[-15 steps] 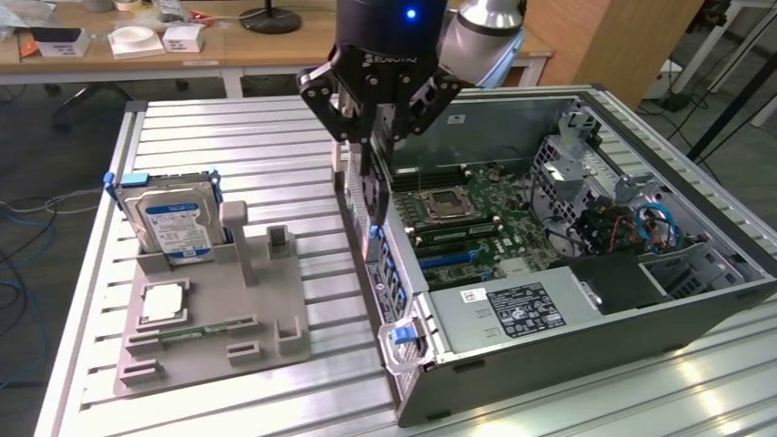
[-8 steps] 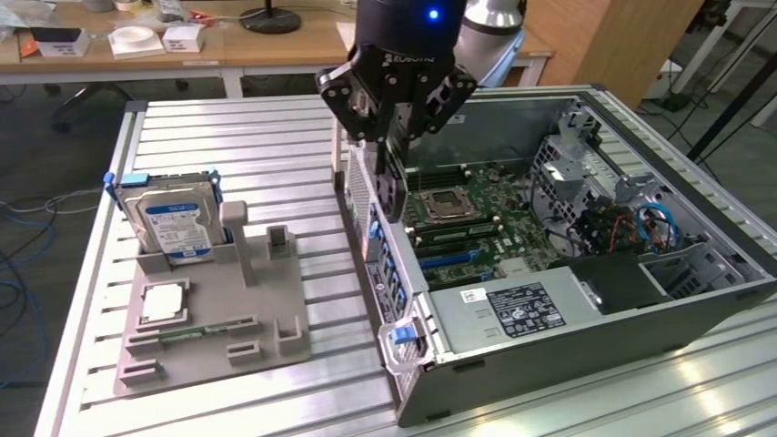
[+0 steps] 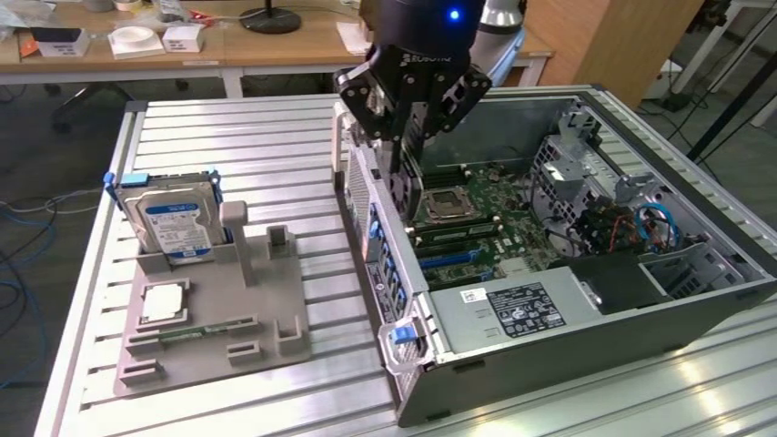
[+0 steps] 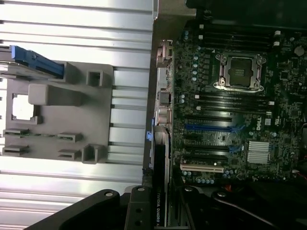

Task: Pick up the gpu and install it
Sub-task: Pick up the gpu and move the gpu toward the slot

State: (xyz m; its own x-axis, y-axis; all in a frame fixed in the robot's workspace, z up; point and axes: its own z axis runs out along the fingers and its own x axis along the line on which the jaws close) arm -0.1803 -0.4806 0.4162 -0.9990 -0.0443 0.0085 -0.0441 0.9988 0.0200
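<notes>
gray fixture (image 3: 206, 355) with the hard drive (image 3: 174, 223) standing in it sits well off to the exterior view's left of the gripper (image 3: 407, 146). gripper is clamped on the gpu (image 3: 409, 173), card held on edge between the fingers. its long axis runs about level across the jaws, along the rear wall. motherboard (image 3: 486, 218) lies below, to the exterior view's right. in the wrist view the gpu (image 4: 158, 163) is edge-on beside the expansion slots (image 4: 211, 128).
</notes>
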